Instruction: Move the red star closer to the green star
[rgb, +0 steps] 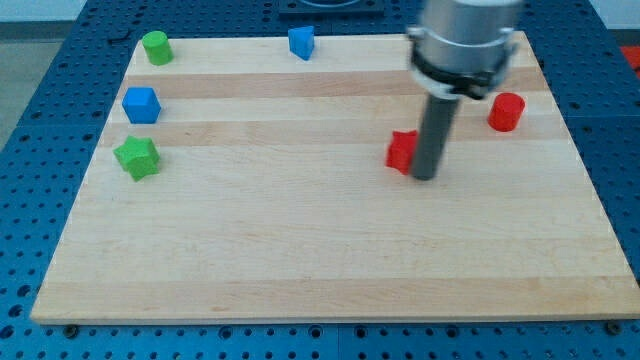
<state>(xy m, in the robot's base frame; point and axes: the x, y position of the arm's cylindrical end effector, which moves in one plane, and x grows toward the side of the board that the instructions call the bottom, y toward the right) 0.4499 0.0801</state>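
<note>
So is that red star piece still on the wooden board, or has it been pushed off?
On the board. The red star sits right of the wooden board's middle, well inside its edges, with my tip at its right side.

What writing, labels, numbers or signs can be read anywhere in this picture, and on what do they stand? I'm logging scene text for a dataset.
None: no readable text, number, brand or sign shows anywhere.
The wooden board, the red star, green star, red cylinder, green cylinder and both blue blocks are plain.
My tip, just right of the red star, bears no marking.
</note>
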